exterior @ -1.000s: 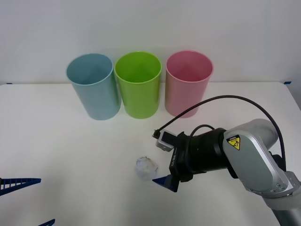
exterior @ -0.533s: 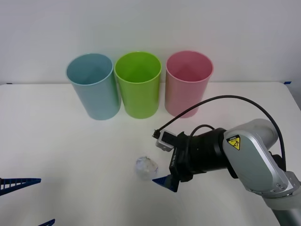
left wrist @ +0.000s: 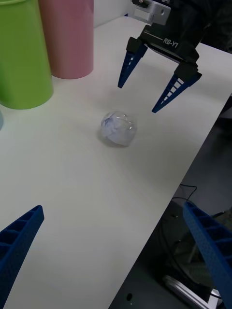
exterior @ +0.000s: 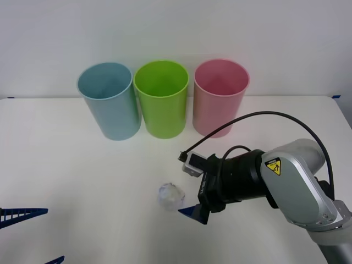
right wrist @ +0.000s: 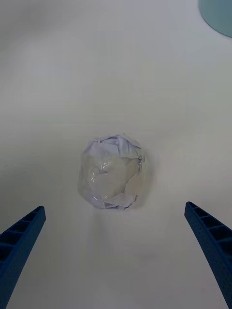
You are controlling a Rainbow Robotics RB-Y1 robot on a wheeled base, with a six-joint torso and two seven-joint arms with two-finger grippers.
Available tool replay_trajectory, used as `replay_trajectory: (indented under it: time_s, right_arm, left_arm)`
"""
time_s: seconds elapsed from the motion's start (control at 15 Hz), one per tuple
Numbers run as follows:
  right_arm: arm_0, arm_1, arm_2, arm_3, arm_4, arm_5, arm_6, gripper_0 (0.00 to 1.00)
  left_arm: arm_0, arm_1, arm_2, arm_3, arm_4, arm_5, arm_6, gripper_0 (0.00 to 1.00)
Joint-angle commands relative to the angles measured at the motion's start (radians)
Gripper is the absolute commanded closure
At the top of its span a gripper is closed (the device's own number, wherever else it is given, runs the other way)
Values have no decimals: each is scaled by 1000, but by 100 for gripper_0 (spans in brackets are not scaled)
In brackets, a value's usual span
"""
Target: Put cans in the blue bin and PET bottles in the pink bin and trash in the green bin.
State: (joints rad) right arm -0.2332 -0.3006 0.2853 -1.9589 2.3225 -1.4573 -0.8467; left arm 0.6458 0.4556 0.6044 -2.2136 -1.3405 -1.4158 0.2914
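In the front view, three tall bins are standing upright in a row along the far side of the white table [exterior: 66, 181]: the blue bin [exterior: 109, 102] on the left, the green bin [exterior: 161, 99] in the middle and the pink bin [exterior: 220, 97] on the right, each just beside its neighbour. The trash [exterior: 170, 196], a small crumpled ball of white paper, is lying on the table nearer the robot, well apart from the bins. The right pincer [exterior: 192, 210] is reaching in from the right and pointing at the ball, its blue tip hanging just beside it. The left pincer [exterior: 27, 234] is waiting at the lower left corner, its blue fingers showing spread.

In the right wrist view, the trash [right wrist: 112, 172] is sitting on the table between the two blue ribbed fingers [right wrist: 19, 241], which are standing wide apart and touching nothing. A piece of the blue bin [right wrist: 216, 14] is showing at one corner.

In the left wrist view, the left pincer's own fingers [left wrist: 18, 236] are spreading wide at the two corners, holding nothing. Farther off, the right pincer [left wrist: 139, 94] is hanging open just beyond the trash [left wrist: 118, 128], its two tips apart and clear of the paper. The green bin [left wrist: 21, 53] and the pink bin [left wrist: 67, 36] are standing side by side behind.
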Motion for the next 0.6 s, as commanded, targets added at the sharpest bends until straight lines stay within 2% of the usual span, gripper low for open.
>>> replay_trajectory:
  time_s: [0.07,0.6]
  right_arm:
    - [0,0,0,0,0,0,0,0]
    - [0,0,0,0,0,0,0,0]
  left_arm:
    - [0,0,0,0,0,0,0,0]
    - [0,0,0,0,0,0,0,0]
